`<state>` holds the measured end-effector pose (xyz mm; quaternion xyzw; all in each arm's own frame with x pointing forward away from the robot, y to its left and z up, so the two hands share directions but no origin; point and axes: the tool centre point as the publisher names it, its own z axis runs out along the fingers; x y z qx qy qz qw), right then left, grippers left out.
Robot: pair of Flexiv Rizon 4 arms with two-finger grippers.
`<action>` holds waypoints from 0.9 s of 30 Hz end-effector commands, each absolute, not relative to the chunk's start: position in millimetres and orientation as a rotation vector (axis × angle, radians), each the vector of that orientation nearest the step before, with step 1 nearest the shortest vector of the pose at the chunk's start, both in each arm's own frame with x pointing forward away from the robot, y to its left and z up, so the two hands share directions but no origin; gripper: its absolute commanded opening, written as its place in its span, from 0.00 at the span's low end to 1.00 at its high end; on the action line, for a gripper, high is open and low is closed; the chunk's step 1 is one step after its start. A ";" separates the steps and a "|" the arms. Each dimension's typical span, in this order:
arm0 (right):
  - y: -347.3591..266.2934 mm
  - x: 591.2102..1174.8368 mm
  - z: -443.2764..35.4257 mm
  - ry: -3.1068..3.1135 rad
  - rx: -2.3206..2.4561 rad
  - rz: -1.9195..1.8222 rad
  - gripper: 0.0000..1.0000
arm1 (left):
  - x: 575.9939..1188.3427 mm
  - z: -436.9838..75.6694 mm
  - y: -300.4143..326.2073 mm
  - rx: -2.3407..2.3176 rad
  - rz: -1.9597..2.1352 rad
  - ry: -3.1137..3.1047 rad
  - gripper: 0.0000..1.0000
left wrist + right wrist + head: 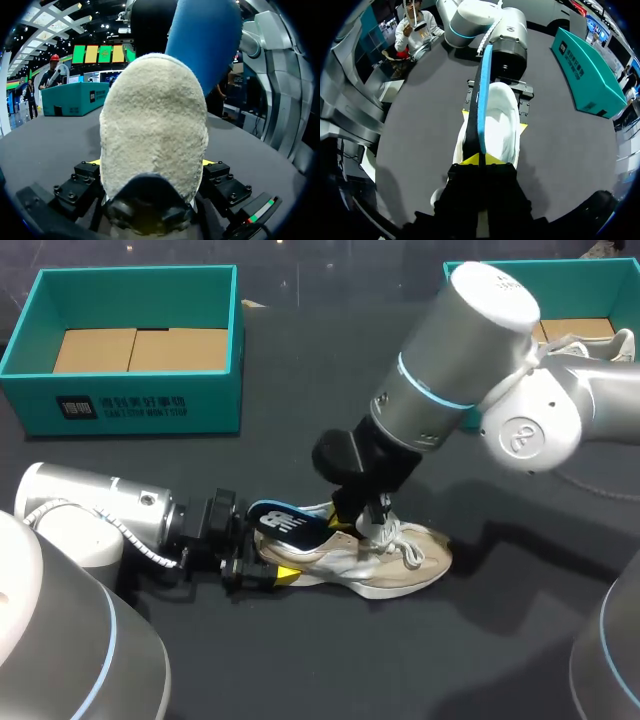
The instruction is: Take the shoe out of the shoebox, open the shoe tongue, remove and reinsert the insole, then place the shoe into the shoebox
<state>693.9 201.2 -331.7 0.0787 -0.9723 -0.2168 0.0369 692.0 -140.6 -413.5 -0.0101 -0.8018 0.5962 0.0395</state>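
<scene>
Two holds: shoe heel [152, 130], likely insole [285, 523].

shoe [152, 130] heel mostly hides left jaws; right shoebox [590, 285] cropped.

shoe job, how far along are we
Done: the shoe is out, lying on the table. In hand: the left hand clamps its heel while the right hand pinches the blue insole, half out of the shoe; pulling or reinserting, I cannot tell. Left: boxing the shoe.
</scene>
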 end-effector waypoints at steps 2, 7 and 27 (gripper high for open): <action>207.4 692.8 -330.6 -2.979 0.240 -0.645 0.04 | 691.8 -413.9 -140.3 -0.029 1.828 -2.459 0.00; 206.2 690.5 -326.2 -2.953 0.204 -0.682 0.39 | 691.8 -413.9 -140.3 -0.029 1.828 -2.459 0.00; 221.4 698.5 -319.9 -2.840 0.046 -0.793 0.44 | 691.8 -413.9 -140.3 -0.029 1.828 -2.459 0.00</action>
